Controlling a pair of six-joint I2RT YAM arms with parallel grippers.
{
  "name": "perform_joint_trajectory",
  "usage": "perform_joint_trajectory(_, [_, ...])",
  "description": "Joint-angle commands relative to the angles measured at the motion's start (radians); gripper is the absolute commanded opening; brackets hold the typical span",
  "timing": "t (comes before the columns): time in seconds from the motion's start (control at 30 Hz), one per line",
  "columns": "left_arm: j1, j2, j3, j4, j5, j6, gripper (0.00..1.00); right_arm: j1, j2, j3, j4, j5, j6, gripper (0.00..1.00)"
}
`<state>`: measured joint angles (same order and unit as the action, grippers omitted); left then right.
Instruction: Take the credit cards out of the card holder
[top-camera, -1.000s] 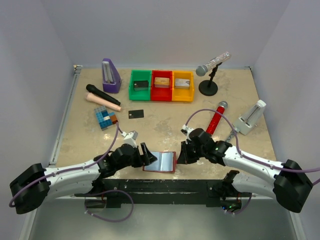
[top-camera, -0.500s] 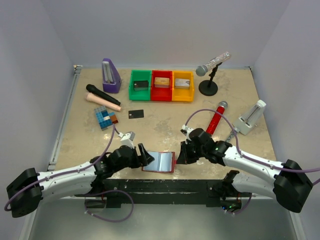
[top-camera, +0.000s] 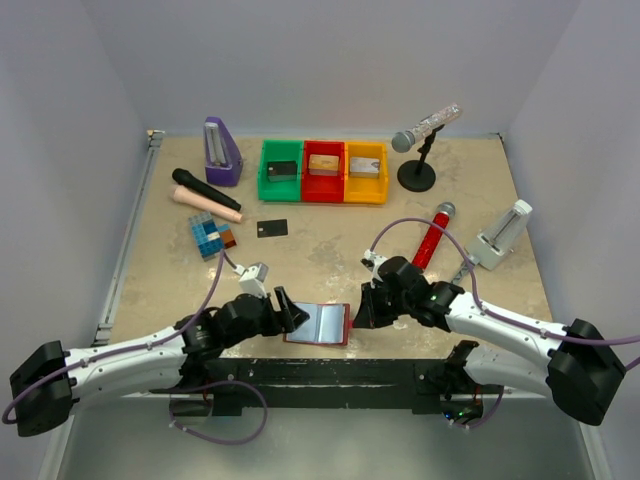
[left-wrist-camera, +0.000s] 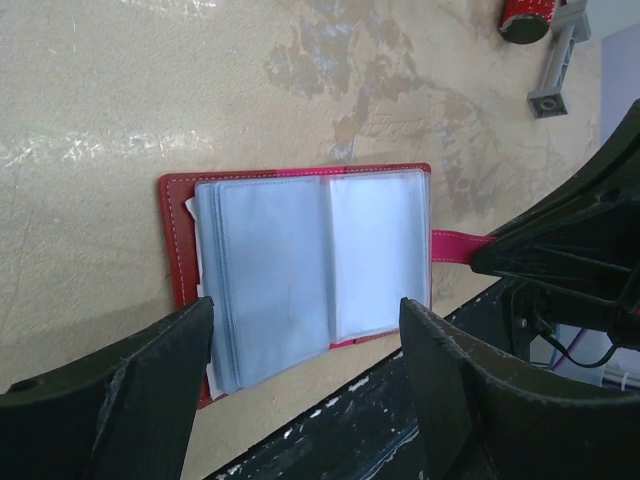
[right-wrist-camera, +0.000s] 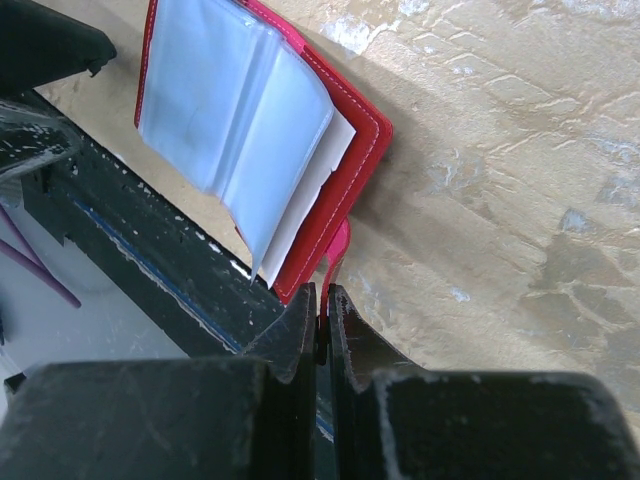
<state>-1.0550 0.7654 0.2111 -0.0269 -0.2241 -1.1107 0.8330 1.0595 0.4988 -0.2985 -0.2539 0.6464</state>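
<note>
The dark-red card holder lies open at the near table edge, its pale bluish pockets facing up. My right gripper is shut on its pink-red snap tab at the right side. My left gripper stands open just above the holder's left half, one finger to each side and touching nothing. A white edge sticks out under the pockets; whether it is a card I cannot tell. One black credit card lies flat on the table further back.
Green, red and yellow bins hold small blocks at the back. A purple metronome, black microphone and coloured cube stand left. A red microphone, a microphone stand and a white device stand right.
My left gripper has barely moved over the holder, still open. The right gripper and the holder have stayed put.
</note>
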Motion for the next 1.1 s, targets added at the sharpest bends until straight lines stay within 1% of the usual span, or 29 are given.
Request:
perform_joint_trajectory(0.0, [-0.011,-0.021,0.033,0.010,-0.037,0.020,0.79,0.005,0.002,0.009,0.030,-0.016,-0.016,0.00])
perform_joint_trajectory(0.03, [-0.011,-0.014,0.033,0.010,-0.028,0.025,0.78,0.006,0.005,0.012,0.030,-0.016,-0.016,0.00])
perform_joint_trajectory(0.07, [-0.013,0.000,0.031,0.057,-0.018,0.029,0.78,0.005,0.010,0.015,0.030,-0.016,-0.016,0.00])
perform_joint_trajectory(0.3, [-0.017,0.066,0.017,0.143,0.031,0.041,0.75,0.005,0.022,0.021,0.030,-0.019,-0.019,0.00])
perform_joint_trajectory(1.07, [-0.017,0.155,0.005,0.131,0.045,0.025,0.74,0.005,0.046,0.034,0.038,-0.033,-0.022,0.00])
